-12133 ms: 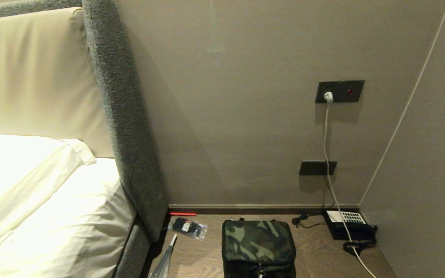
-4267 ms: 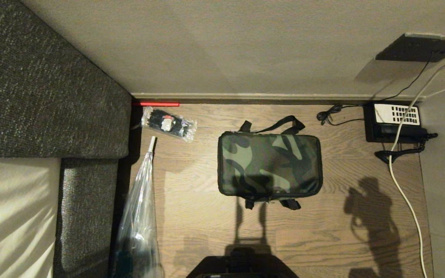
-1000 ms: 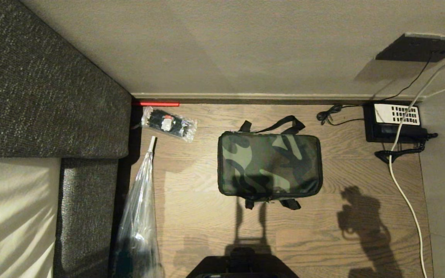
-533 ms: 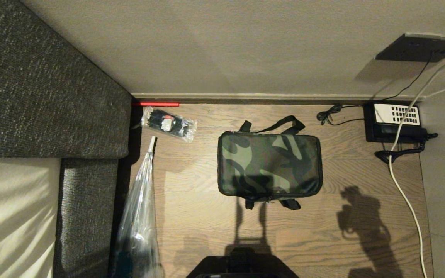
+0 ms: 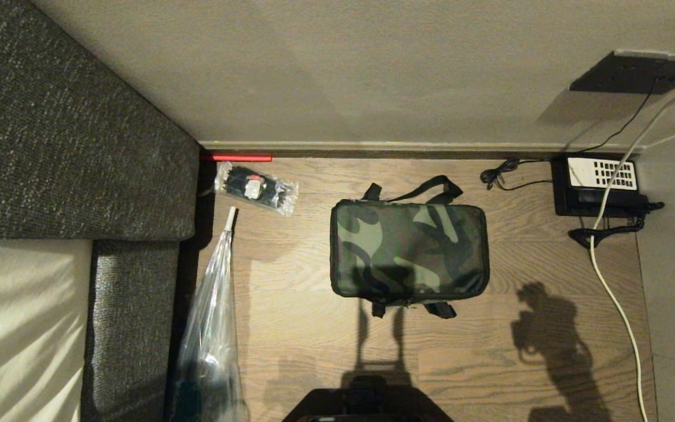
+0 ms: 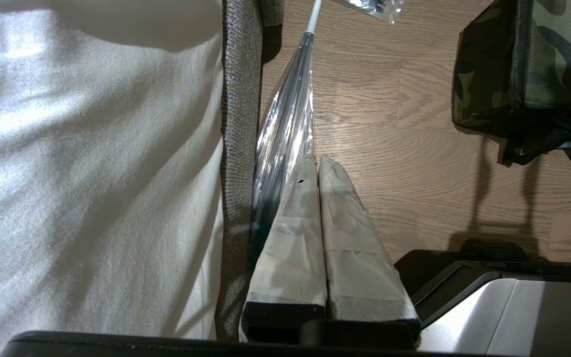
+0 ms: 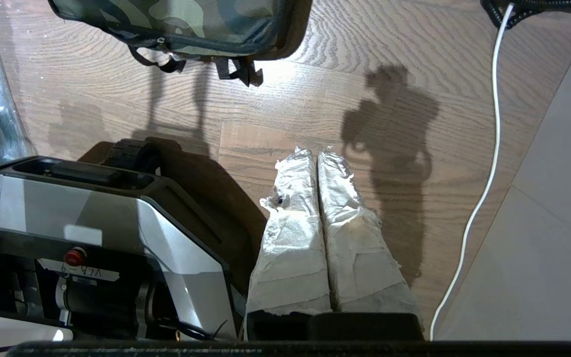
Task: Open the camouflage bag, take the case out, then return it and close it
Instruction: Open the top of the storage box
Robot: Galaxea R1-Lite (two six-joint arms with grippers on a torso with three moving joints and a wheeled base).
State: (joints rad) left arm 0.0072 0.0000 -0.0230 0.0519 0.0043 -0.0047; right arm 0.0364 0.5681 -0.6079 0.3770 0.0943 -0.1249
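Both grippers [image 6: 317, 163] [image 7: 315, 156] pressed closed, clear of zipped camouflage bag [image 5: 409, 249]

You have one bag [image 5: 409, 249], one telephone [image 5: 598, 184], one white cable [image 5: 613, 293], one small packet [image 5: 255, 189], one long plastic sleeve [image 5: 211, 328] and two grippers, left [image 6: 318, 166] and right [image 7: 315, 157].

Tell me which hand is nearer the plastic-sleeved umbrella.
Left. The left hand hangs beside the umbrella, next to the bed; the right hand hovers over the wood floor near the white cable, far from it.
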